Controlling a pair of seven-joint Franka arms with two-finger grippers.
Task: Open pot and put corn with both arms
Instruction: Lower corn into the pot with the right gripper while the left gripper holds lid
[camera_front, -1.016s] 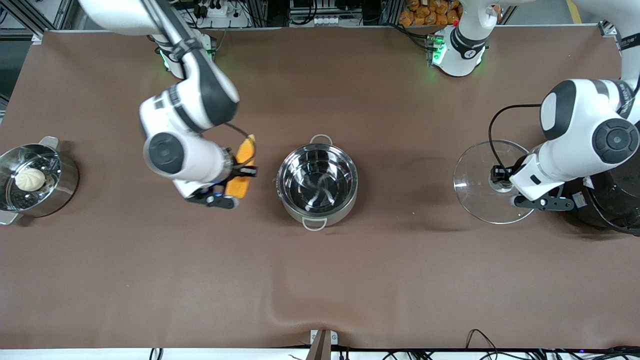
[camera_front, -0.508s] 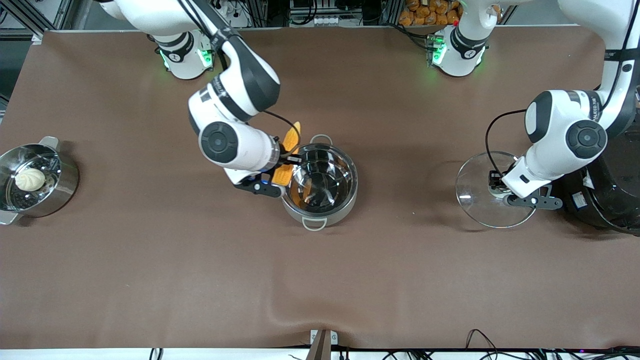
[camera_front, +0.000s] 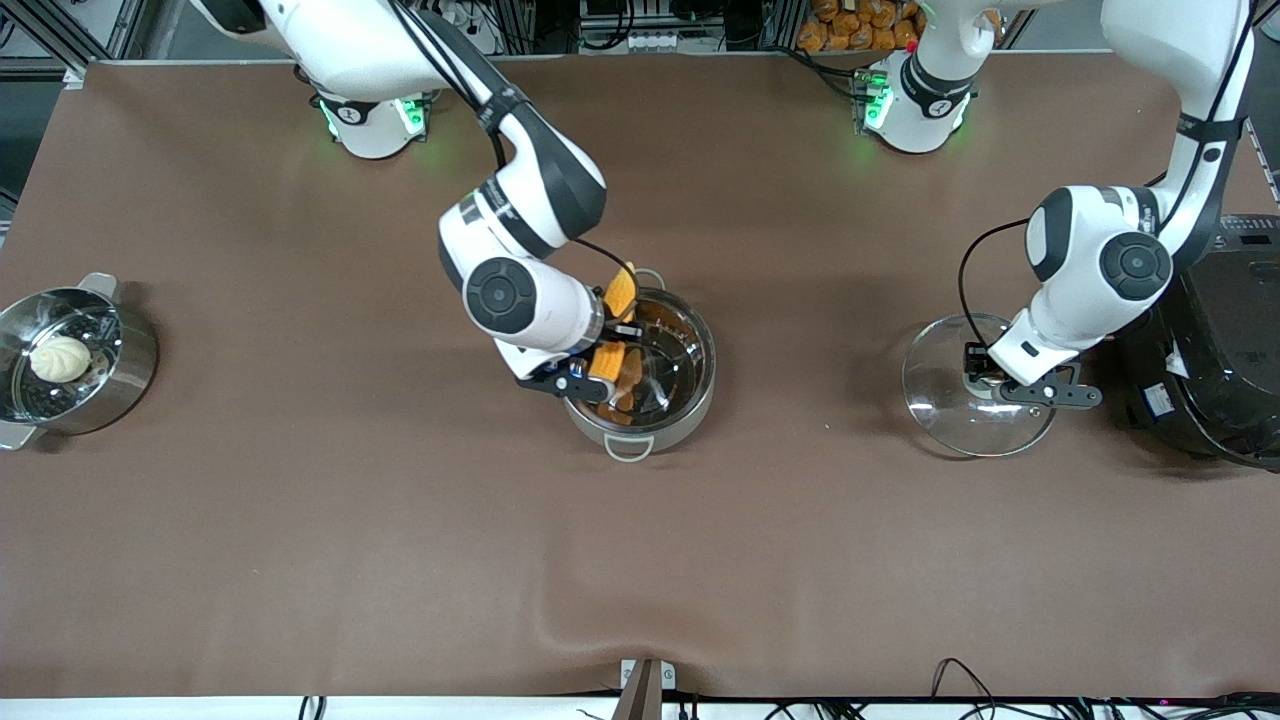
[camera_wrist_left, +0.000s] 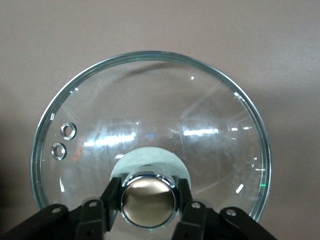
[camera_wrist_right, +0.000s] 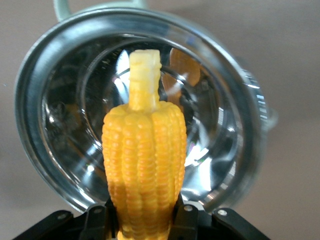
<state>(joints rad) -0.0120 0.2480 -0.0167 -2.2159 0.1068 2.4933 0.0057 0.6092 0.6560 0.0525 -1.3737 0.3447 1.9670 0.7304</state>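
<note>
black cooker (camera_front: 1225, 350) cut by frame edge, corn (camera_wrist_right: 145, 165) base hidden by fingers (camera_wrist_right: 186, 220)

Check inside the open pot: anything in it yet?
Nothing lies in the pot; its steel bottom shows bare, with only orange reflections. The corn hangs over it, clamped in the right gripper. The strip of bottom under the cob is hidden.

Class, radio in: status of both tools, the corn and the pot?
Right tool shut on corn, over open pot. Left tool shut on lid knob. Nothing blocking.
</note>
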